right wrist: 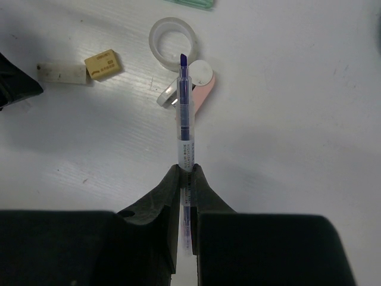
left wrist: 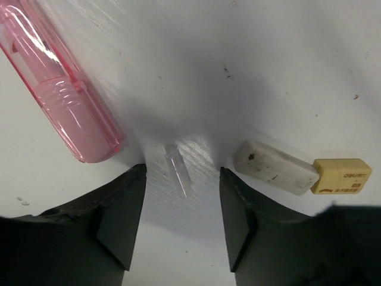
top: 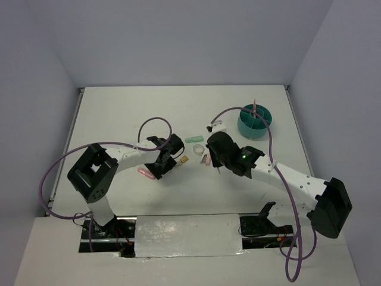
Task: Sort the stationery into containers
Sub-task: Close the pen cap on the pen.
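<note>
At table left, the pink capsule [left wrist: 59, 89] lies flat just beside the left gripper [left wrist: 181, 176], whose jaws stand apart and empty astride a tiny clear tube [left wrist: 175, 161]; the capsule is judged light, rigid and slick, best pinched across its middle; translucent pink shell, ribbed insert. Right of centre, the right gripper [right wrist: 186, 173] is clamped on the slim pen [right wrist: 184, 119], clear-barrelled and purple-tipped, pointing toward the tape ring [right wrist: 172, 39]; the teal organiser [top: 250, 132] stands far right.

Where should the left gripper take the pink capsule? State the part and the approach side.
Grip the pink capsule across its narrow middle, coming from above. It lies flat, long and rounded, so the open left gripper should probably span its straight long sides.
</note>
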{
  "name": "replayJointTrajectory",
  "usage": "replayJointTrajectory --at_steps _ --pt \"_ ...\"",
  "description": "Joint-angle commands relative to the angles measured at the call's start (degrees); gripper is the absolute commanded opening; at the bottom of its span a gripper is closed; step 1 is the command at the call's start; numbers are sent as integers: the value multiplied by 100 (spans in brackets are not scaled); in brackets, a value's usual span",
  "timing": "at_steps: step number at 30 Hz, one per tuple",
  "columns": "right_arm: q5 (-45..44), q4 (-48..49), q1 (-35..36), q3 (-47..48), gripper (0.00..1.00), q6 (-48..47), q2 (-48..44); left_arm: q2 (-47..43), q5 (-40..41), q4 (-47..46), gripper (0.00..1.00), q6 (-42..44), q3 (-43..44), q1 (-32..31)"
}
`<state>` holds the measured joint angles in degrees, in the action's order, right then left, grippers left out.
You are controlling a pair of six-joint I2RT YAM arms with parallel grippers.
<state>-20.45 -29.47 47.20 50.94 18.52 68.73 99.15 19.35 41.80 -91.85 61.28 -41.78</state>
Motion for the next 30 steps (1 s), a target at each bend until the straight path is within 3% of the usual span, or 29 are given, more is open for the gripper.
replayJointTrajectory --at_steps 1,5,15,16,20,21,23,26,30 --pt "-21 249 -18 -66 0 -86 -176 -45 50 56 63 -148 -116 -23" --pt "-3 284 -18 -84 0 -86 -176 -159 113 -22 57 -201 -282 -14" --pt "50 355 -18 -101 0 -156 -132 78 113 92 57 -192 -186 -14" --pt "67 372 -18 -102 0 -165 -132 86 95 65 48 -166 -195 -14" --pt "85 399 -27 -119 0 -165 -158 139 68 83 35 -175 -195 -14" --pt "85 407 -27 -128 0 -174 -175 148 60 91 28 -166 -186 -23" --pt "94 434 -18 -172 0 -182 -211 157 51 100 25 -149 -177 -15" --pt "102 460 -27 -207 0 -200 -272 131 -45 -75 0 -35 -247 -15" --pt "478 618 -27 -277 0 -235 -316 -62 -125 -366 0 255 -336 -67"
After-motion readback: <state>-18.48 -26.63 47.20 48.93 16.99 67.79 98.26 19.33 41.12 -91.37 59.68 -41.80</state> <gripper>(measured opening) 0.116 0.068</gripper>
